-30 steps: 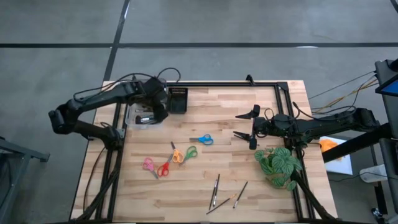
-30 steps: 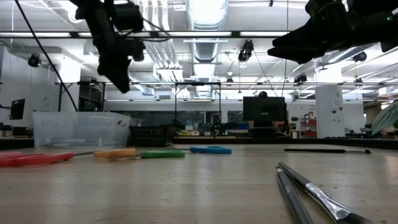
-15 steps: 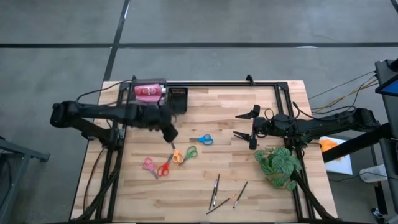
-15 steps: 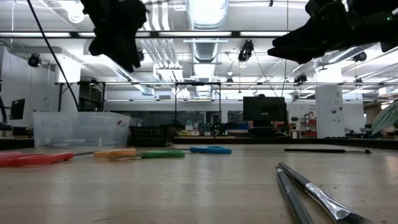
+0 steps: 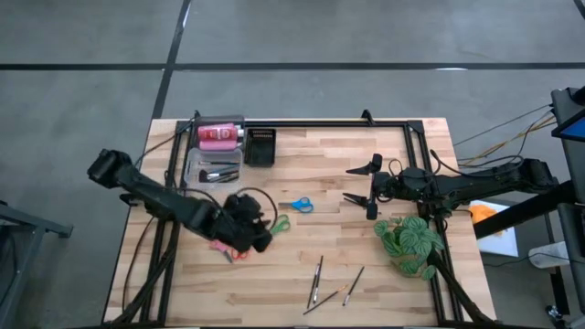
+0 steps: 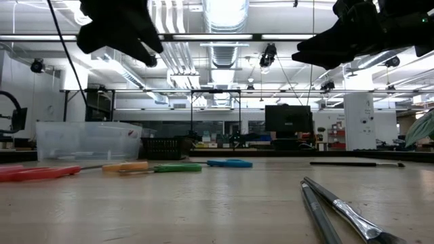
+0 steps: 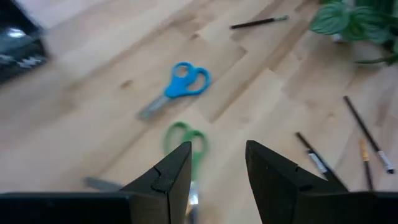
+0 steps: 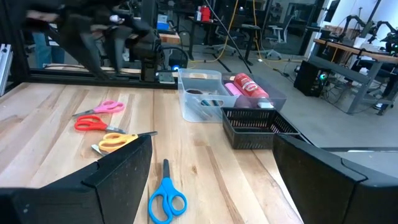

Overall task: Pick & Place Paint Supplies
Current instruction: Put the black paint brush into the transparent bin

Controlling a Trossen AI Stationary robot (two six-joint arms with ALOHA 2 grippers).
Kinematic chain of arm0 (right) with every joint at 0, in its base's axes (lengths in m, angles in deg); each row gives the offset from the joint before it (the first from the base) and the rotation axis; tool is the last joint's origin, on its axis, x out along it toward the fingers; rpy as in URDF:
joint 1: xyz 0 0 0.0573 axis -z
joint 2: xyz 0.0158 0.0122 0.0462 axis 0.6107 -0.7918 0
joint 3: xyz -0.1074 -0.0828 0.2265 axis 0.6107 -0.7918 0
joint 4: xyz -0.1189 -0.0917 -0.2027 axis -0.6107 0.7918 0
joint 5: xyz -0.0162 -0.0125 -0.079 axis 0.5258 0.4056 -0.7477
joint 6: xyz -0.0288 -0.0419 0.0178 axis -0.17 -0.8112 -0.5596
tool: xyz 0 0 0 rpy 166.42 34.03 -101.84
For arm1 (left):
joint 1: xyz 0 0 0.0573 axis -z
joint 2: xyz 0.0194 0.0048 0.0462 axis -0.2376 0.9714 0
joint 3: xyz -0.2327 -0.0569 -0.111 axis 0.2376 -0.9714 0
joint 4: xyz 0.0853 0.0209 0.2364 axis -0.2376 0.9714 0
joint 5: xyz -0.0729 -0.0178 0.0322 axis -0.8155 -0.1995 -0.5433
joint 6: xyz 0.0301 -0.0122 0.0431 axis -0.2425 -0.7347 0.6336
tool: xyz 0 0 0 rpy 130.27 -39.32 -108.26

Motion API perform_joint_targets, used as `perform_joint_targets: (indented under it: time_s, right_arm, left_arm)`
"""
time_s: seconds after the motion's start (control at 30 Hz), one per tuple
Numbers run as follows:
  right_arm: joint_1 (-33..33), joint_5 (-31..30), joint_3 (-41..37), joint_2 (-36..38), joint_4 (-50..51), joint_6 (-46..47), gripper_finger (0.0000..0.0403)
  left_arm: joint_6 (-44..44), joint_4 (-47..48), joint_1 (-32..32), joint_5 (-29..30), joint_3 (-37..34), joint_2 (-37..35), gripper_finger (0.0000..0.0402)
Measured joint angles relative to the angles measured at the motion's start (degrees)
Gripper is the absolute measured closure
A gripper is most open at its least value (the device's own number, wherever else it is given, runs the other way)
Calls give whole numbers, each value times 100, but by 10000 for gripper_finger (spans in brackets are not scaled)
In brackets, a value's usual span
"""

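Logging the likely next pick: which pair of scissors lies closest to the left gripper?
The green-handled scissors, lying straight ahead of the left gripper, whose jaws stand apart and empty. The blue scissors lie farther off, and the pink and red pairs are out of that wrist view.

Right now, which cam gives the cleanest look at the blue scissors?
Right wrist view: the blue scissors lie close and unobstructed, handles and blades both clear. The left wrist view shows them whole but blurred. The high view shows them small, mid-table. The low view shows only a flat blue sliver edge-on.
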Motion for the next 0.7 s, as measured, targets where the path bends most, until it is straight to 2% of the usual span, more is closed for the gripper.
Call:
perform_joint_targets:
  time_s: [0.3, 0.7]
  right_arm:
    - [0, 0, 0, 1, 0, 1, 72]
    - [0, 1, 0, 2, 2, 2, 72]
  left_arm:
    - [-31, -1685, 273, -392, 67, 1121, 247]
    - [-185, -1570, 302, -383, 1408, 2618, 247]
